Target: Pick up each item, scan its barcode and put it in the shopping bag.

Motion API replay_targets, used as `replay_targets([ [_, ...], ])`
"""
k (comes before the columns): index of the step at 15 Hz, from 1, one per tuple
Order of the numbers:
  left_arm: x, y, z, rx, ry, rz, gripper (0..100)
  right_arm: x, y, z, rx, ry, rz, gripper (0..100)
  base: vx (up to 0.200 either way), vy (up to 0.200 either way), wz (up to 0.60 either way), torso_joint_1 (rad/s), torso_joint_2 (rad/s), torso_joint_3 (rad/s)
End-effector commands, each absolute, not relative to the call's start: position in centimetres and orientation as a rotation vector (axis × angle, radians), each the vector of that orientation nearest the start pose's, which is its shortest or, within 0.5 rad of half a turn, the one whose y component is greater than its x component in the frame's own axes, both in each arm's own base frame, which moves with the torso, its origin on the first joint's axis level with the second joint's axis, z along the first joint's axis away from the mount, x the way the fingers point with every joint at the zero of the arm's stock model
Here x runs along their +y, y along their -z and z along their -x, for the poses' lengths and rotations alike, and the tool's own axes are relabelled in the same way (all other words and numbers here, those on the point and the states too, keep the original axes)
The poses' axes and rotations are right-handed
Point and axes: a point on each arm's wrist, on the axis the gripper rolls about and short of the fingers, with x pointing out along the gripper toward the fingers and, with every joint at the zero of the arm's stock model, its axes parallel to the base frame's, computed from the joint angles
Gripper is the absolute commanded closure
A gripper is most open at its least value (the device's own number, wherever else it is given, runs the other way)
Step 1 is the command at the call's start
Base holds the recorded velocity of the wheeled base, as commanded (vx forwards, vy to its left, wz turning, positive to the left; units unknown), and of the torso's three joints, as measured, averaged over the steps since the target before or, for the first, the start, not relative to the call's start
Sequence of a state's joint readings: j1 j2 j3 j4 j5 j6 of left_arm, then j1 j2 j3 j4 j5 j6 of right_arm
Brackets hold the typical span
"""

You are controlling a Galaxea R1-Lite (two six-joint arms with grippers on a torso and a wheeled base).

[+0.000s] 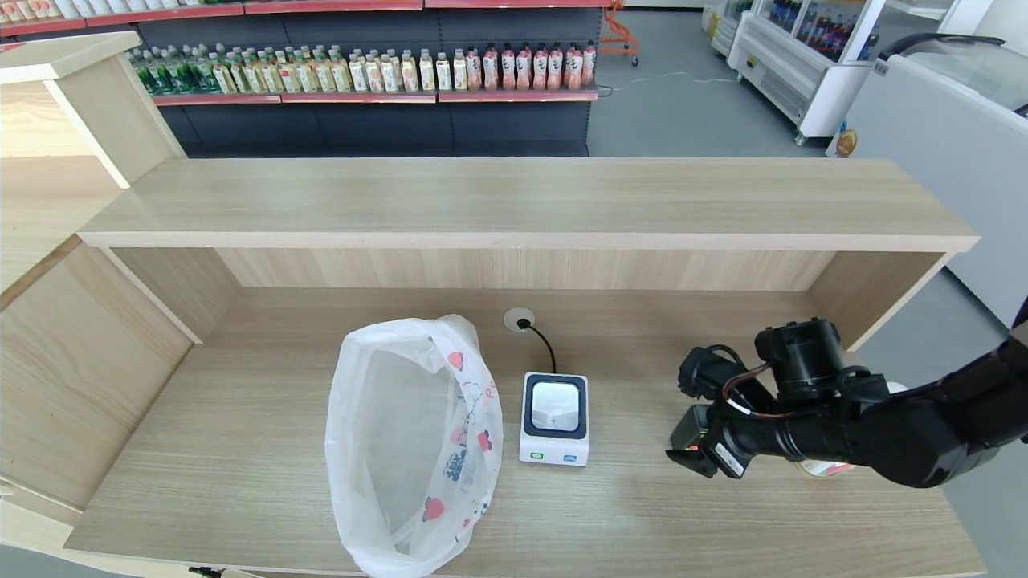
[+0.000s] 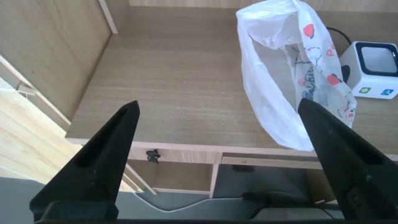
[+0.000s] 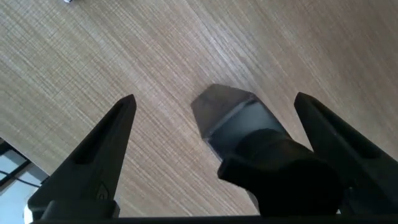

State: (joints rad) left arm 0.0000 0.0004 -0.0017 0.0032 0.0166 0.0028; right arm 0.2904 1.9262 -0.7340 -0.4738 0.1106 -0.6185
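Between shopping bag (image 1: 470, 417) and right gripper (image 1: 689, 451), scanner (image 1: 554, 417) with black cable (image 1: 546, 343).

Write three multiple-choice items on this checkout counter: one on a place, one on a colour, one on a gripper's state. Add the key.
1. Where does the scanner stand relative to the shopping bag?
A. inside it
B. beside it, on the robot's right
C. on the ledge above

2. What colour is the bag?
A. white with red prints
B. black
C. plain green

3. The left gripper is:
A. shut on the bag
B. open and empty
C. shut on the scanner

Key:
1 B, the head view shows it on the counter next to the bag.
2 A, the film is white with red marks.
3 B, its fingers stand wide apart with nothing between them.
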Motion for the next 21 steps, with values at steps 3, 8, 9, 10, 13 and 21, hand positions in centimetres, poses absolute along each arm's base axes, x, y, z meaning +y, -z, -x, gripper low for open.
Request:
replay_targets([
  [3,0.0,-7.6,2.3,0.002,-0.017,-0.003,0,10.0,-6.8,-31.0,0.577,-0.609,0.655,0,0.000,0.000,0.00,0.000,0.00,0.000],
  [8,0.0,-7.6,2.3,0.002,-0.017,-0.003,0,9.8,-6.4,-30.6,0.593,-0.610,0.654,100,0.000,0.000,0.00,0.000,0.00,0.000],
  [9,0.0,-7.6,2.3,0.002,-0.017,-0.003,0,9.7,-6.4,-30.5,0.589,-0.608,0.651,100,0.000,0.000,0.00,0.000,0.00,0.000],
  [10,0.0,-7.6,2.3,0.002,-0.017,-0.003,0,9.7,-6.7,-30.3,0.567,-0.601,0.648,100,0.000,0.000,0.00,0.000,0.00,0.000],
  [13,0.0,-7.6,2.3,0.002,-0.017,-0.002,0,9.3,-8.6,-29.5,0.490,-0.557,0.599,100,0.000,0.000,0.00,0.000,0.00,0.000],
  [21,0.0,-7.6,2.3,0.002,-0.017,-0.002,0,5.5,-18.3,-21.0,-0.139,-0.599,0.738,100,0.000,0.000,0.00,0.000,0.00,0.000],
])
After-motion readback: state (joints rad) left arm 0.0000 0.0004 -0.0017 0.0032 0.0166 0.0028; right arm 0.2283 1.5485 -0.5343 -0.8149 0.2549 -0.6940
